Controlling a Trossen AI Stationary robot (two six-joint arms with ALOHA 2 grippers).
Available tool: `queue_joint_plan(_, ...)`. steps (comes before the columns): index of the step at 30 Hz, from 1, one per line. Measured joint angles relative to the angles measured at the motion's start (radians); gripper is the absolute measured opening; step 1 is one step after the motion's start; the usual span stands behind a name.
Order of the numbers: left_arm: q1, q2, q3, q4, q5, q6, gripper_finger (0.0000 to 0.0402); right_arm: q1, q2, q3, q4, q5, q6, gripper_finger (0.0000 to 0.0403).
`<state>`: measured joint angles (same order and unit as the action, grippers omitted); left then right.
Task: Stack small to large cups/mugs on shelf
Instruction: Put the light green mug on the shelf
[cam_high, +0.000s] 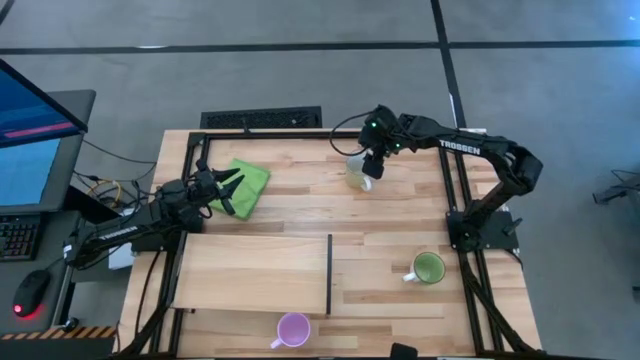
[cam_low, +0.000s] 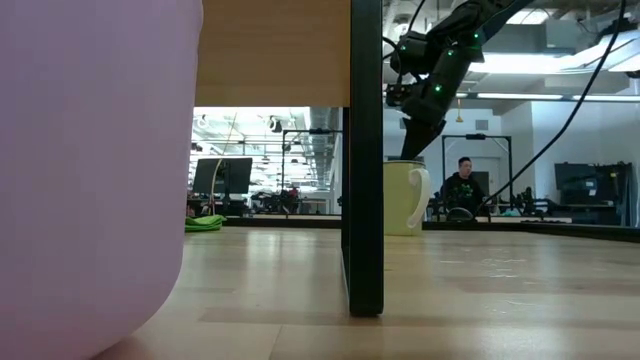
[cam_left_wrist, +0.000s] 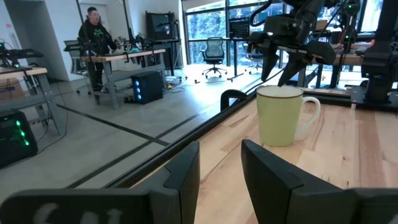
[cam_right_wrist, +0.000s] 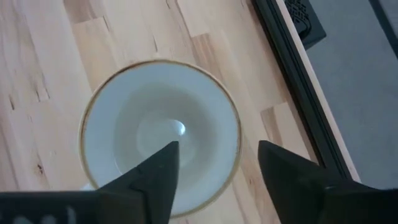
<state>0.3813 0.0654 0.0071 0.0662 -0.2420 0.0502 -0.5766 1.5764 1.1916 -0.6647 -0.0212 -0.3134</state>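
The right hand hung directly over the cream mug near the far edge of the desk, its fingers spread, one over the mug's open mouth and the other just outside the rim. That straddle looked like the setup for pinching the wall of the mug rather than taking it by the handle, which pointed toward the robot's side. In the low view the hand stood just above the rim, and I could not tell whether it touched it. The mug stood upright on the desk, well apart from the shelf, the pale board lying flat nearer the front.

The left hand waited with its fingers spread at the left side, over the edge of the green cloth, clear of the work.

The green mug sat upright to the right of the shelf, and the purple mug just in front of it; neither was on the shelf, so the stacking seemed barely begun.
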Motion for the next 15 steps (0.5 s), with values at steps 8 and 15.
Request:
queue_joint_plan(8, 0.000, 0.000, 0.000, 0.000, 0.000, 0.014, 0.0110, 0.000, 0.000, 0.000, 0.008, 0.000, 0.035, 0.0255)
queue_joint_plan(15, 0.000, 0.000, 0.000, 0.000, 0.000, 0.016, 0.0110, -0.001, 0.000, 0.000, 0.009, 0.001, 0.106, 0.0255)
